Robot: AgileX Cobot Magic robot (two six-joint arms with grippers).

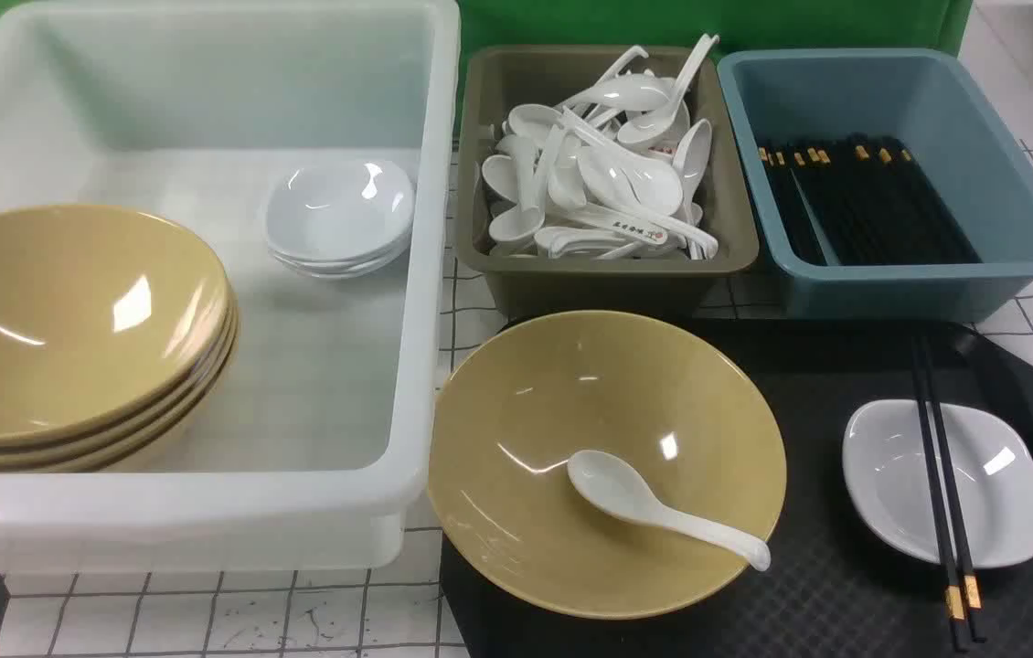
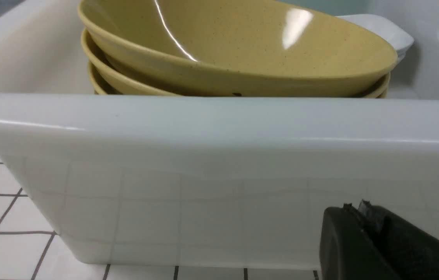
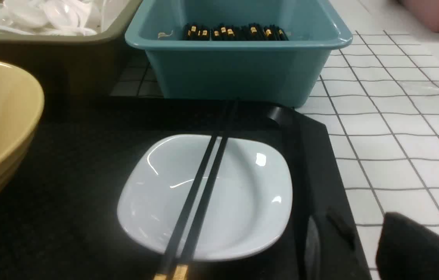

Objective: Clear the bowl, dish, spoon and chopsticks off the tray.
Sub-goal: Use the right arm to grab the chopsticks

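White tiled tabletop [image 1: 206, 612] with dark grid lines fills my view, with a green backdrop [image 1: 571, 18] behind it. On my left stands the big white tub [image 1: 430, 274], which holds a stack of yellow bowls [image 1: 69, 320] and, further back, a few stacked white dishes [image 1: 338, 210]. To the right of the tub, nearest me, lies the tray [image 1: 846, 594], black and diamond-textured. Behind it sit two bins side by side: an olive bin [image 1: 608, 283] heaped with white spoons [image 1: 608, 174], and a blue bin [image 1: 891, 288] with a bundle of black chopsticks [image 1: 873, 201].

All four task items are on the tray. The bowl [image 1: 571, 393] sits upright at the tray's left end, its rim just beside the tub's near corner. The dish [image 1: 992, 493] rests at the right end, well apart from the bowl. The chopsticks [image 1: 942, 493] lie together across the dish, gold-banded ends toward me, tips pointing at the blue bin. The spoon [image 1: 654, 507] lies inside the bowl, scoop near the middle, handle reaching the rim on the dish side.

I see the left gripper [image 2: 378, 241] only as a dark shape low down by the tub's near wall. The right gripper [image 3: 417, 249] is outside my front view. I cannot tell how far either one is open.
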